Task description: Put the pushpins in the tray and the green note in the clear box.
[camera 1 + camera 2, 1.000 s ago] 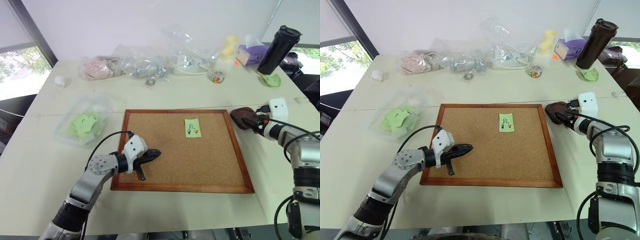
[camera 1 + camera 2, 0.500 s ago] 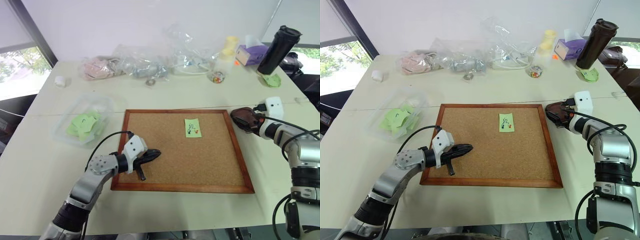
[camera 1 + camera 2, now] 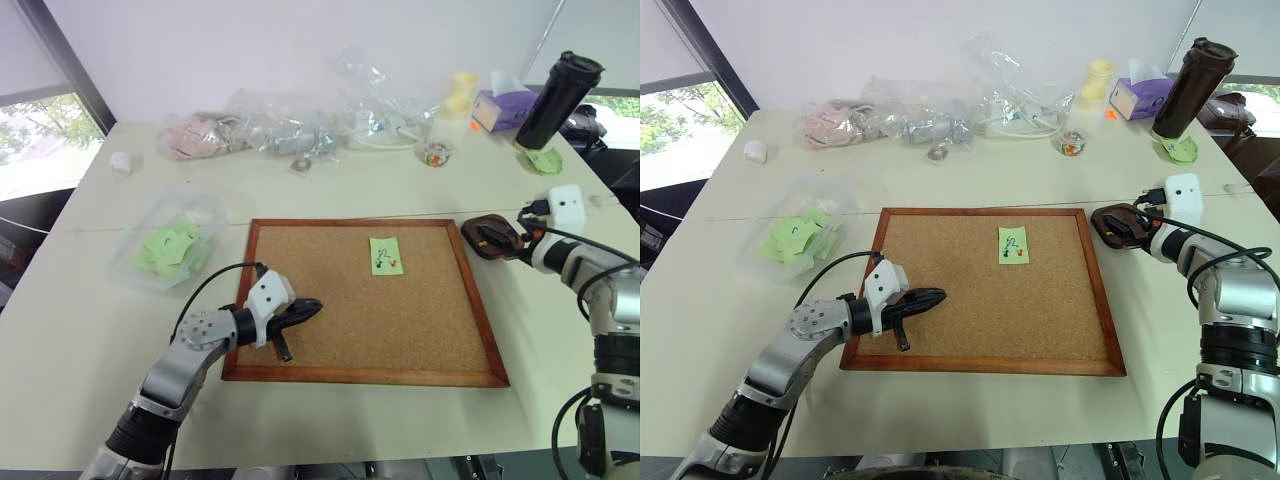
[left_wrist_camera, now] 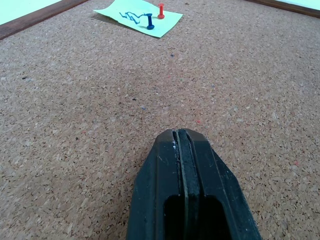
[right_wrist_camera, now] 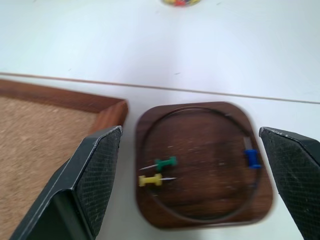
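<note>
Hovering over the tray (image 5: 205, 165), the right gripper (image 5: 200, 175) has its fingers spread wide, nothing between them. Tray sits on the table (image 3: 330, 185) just beside the cork board's (image 3: 365, 300) right frame; green, yellow and blue pushpins (image 5: 165, 163) lie inside it. Left gripper (image 4: 186, 145) is pressed closed, empty, low over the cork. Green note (image 3: 385, 255) lies on the board's far half, pinned by a red and a dark pin. Clear box (image 3: 170, 240) is left of the board, holding pale green slips.
</note>
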